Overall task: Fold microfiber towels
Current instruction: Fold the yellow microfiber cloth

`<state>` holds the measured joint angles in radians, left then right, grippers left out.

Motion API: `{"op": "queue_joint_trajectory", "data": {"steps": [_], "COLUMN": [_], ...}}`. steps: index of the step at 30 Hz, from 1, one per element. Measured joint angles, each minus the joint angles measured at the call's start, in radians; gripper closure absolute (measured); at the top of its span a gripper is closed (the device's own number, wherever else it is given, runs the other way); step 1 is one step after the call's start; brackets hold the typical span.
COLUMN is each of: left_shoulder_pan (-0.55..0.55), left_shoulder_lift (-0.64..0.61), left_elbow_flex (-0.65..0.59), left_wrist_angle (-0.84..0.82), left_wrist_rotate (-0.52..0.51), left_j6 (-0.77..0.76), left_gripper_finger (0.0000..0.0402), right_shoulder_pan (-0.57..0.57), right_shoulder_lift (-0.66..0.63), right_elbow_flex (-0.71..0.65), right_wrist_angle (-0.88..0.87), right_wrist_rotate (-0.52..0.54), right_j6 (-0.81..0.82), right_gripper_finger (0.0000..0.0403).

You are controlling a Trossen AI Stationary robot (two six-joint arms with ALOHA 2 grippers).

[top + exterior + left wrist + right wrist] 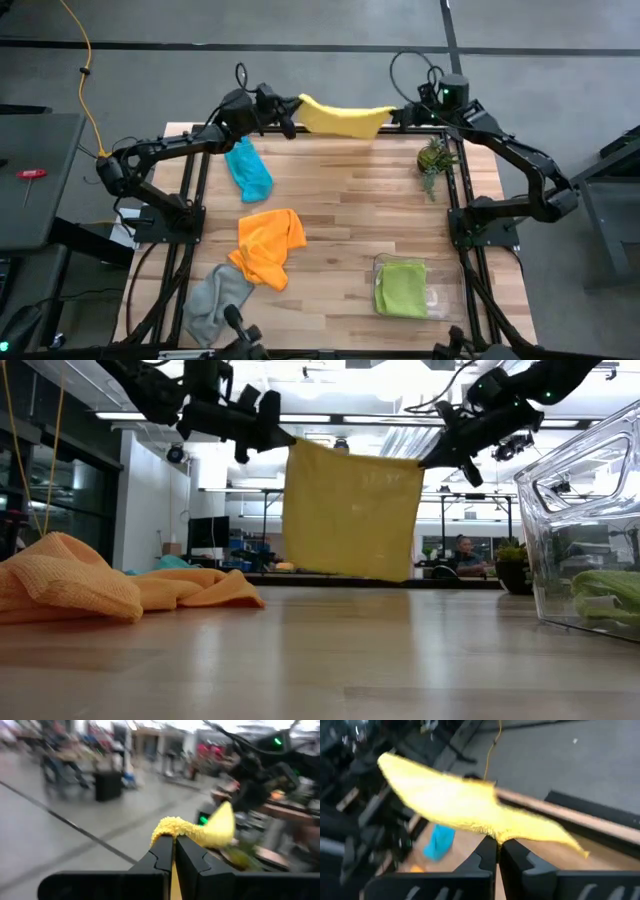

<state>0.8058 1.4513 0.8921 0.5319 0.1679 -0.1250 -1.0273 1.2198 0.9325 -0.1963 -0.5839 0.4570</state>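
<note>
The yellow towel (345, 117) hangs spread between my two grippers above the table's far edge; in the low view (350, 523) it hangs as a flat sheet clear of the table. My left gripper (296, 104) is shut on its left top corner, my right gripper (396, 115) on its right top corner. The teal towel (248, 170) lies crumpled at the far left. The orange towel (268, 245) lies crumpled at the middle left, the grey towel (215, 298) at the near left edge. The lime green towel (401, 288) lies folded in the clear tray (452, 300). My left gripper pinches the towel's top corner (167, 831) between its two fingers, reaching level from the table's left. The towel hangs below, clear of the table. My right gripper pinches the towel's other top corner (499, 836) between its two fingers, reaching level from the right. The top edge between the holds sags a little.
A small green potted plant (435, 160) stands at the far right, close to my right arm. The clear tray stands at the near right. The middle of the wooden table (350, 215) is bare.
</note>
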Motion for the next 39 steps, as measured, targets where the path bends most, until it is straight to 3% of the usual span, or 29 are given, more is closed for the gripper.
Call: {"op": "queue_joint_trajectory", "data": {"steps": [6, 12, 22, 30, 39], "left_shoulder_pan": [-0.076, -0.174, -0.365, -0.516, -0.659], "left_shoulder_lift": [0.001, 0.002, 0.002, 0.002, 0.002], "left_elbow_flex": [0.0, 0.0, 0.0, -0.062, -0.182], "left_wrist_angle": [-0.288, -0.507, -0.797, -0.813, -0.762], "left_wrist_rotate": [0.033, 0.014, -0.22, -0.296, -0.305], "left_j6": [0.006, -0.005, -0.146, -0.411, -0.636], "left_gripper_finger": [0.0401, 0.0401, 0.0401, 0.0401, 0.0401], "right_shoulder_pan": [0.113, 0.219, 0.394, 0.559, 0.702], "right_shoulder_lift": [0.0, 0.0, 0.0, 0.0, -0.001], "right_elbow_flex": [-0.009, -0.07, -0.163, -0.266, -0.276], "right_wrist_angle": [-0.182, -0.28, -0.331, -0.322, -0.317], "right_wrist_rotate": [0.043, 0.104, 0.175, 0.246, 0.29], "right_j6": [-0.122, -0.123, 0.0, 0.167, 0.309], "right_gripper_finger": [0.0403, 0.0403, 0.0403, 0.0403, 0.0403]}}
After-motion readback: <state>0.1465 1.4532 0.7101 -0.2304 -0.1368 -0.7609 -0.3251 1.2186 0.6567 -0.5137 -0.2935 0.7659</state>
